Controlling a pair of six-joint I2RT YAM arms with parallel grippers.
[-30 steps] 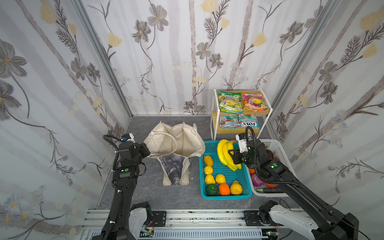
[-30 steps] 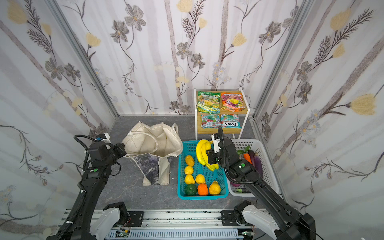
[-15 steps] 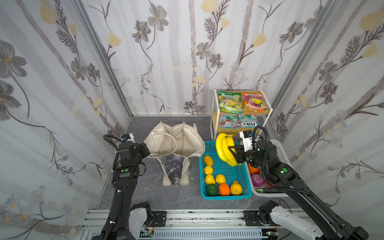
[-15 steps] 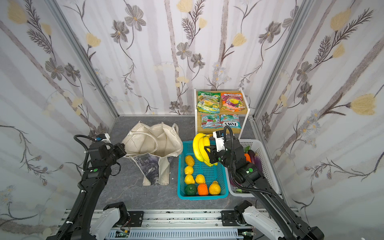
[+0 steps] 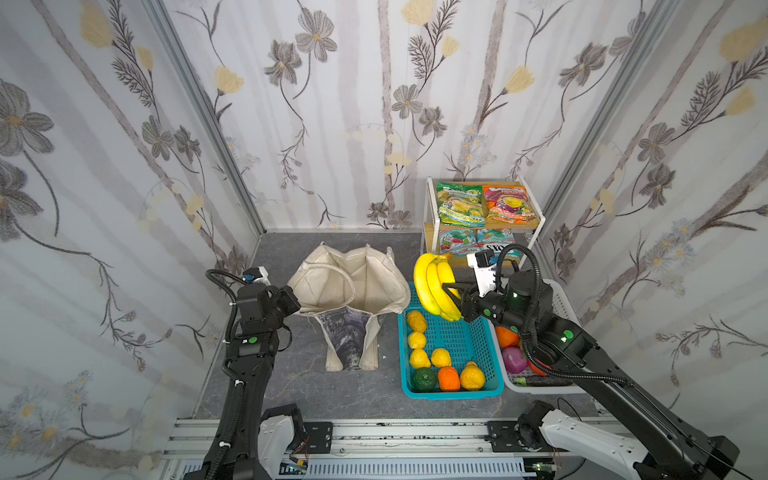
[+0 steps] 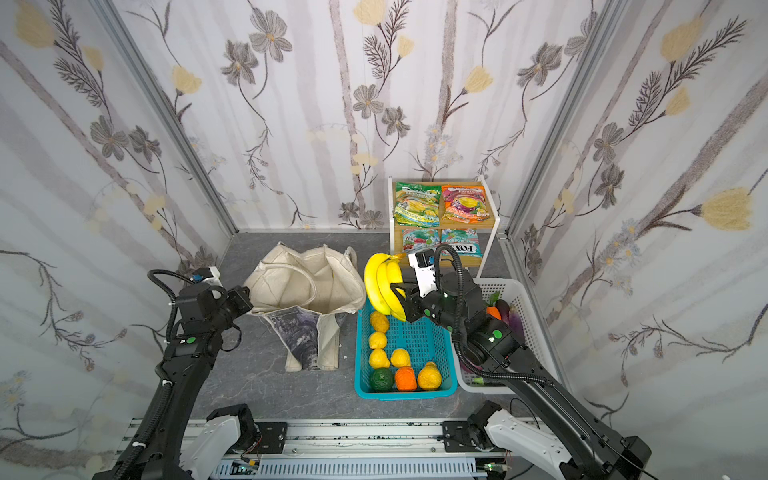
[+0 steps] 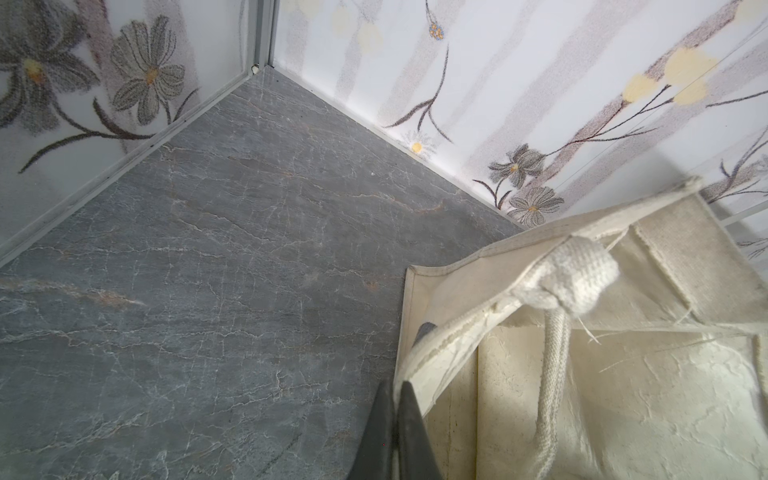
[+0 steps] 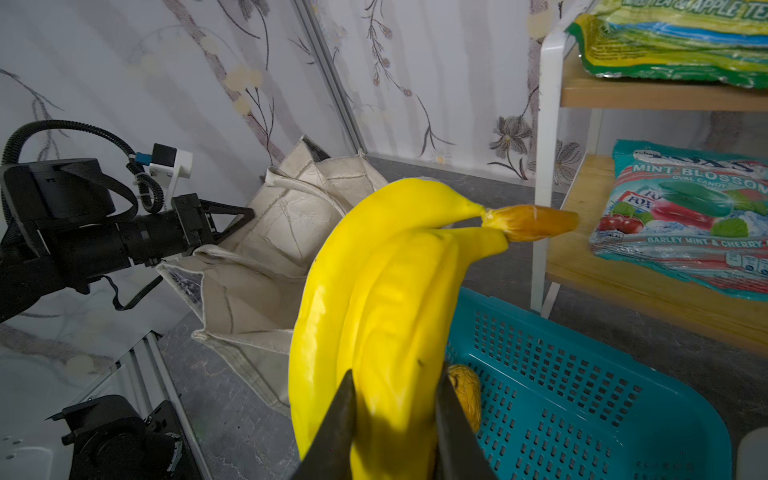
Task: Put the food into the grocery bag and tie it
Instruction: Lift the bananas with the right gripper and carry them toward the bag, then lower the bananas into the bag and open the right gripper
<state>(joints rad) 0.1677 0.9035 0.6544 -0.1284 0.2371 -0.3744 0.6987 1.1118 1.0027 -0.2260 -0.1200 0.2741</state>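
The cream grocery bag stands open on the grey floor, left of the teal basket. My left gripper is shut on the bag's left rim, pinching the canvas edge. My right gripper is shut on a yellow banana bunch. The bunch hangs in the air over the basket's far left corner, just right of the bag's mouth. More food lies in the baskets: yellow fruit, an orange and a purple onion.
The teal basket sits under my right gripper, with a white basket to its right beneath the right arm. A white-framed shelf at the back right holds candy packets. Floral walls close three sides.
My right gripper has lifted the banana bunch out of the teal basket and carried it up and left toward the bag. The left arm and the bag have stayed put.
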